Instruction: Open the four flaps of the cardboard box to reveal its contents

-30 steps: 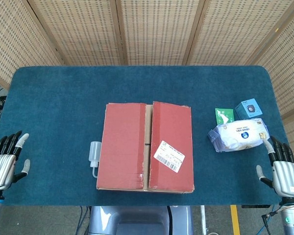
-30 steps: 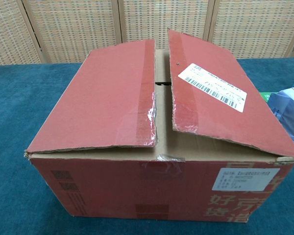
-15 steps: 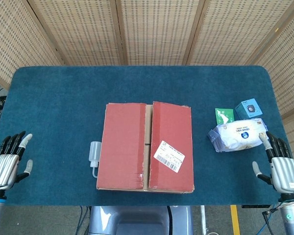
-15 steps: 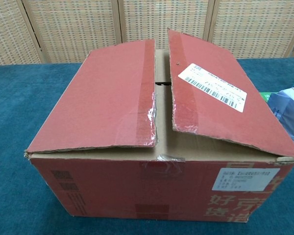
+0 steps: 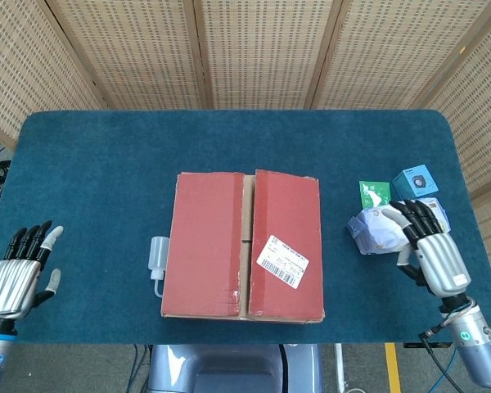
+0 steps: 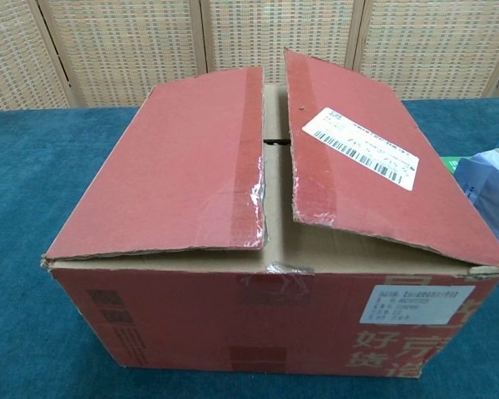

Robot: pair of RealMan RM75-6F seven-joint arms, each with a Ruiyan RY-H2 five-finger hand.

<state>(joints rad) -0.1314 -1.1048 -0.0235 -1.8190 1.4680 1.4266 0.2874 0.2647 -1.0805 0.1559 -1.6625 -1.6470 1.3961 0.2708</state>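
Near the front edge of the table (image 5: 82, 155), seen from the head camera, sits the cardboard box (image 5: 242, 244), its two red top flaps folded down with a seam running front to back and a white shipping label (image 5: 281, 261) on the right-hand flap. Both hands are off it! The left hand (image 5: 18, 273) hovers by the table's front-left corner, fingers spread, nothing in it, well apart from the box with a small clear bottle (image 5: 158, 259) just beside the box's left wall between them. The right hand (image 5: 430, 247) is at the right edge, fingers apart and empty, above a white wipes pack (image 5: 373, 231) — whether it touches the pack I cannot tell — with a green sachet (image 5: 373, 193) and a blue box (image 5: 416, 181) just behind. So the box lies to the inside of each hand, and the right hand looks the nearer of the two; the flaps hinge along the left and right walls, so each outer flap would likely be lifted at the central seam and swung outward toward its own hand. Down to the chest camera: the box (image 6: 266, 249) fills the frame, neither hand shows, and the right flap (image 6: 374, 158) is propped up higher than the left flap (image 6: 175, 166), leaving a gap along the seam where plain brown cardboard of an inner flap shows. My read: no flap is open yet, and that raised edge looks the easiest place to start.
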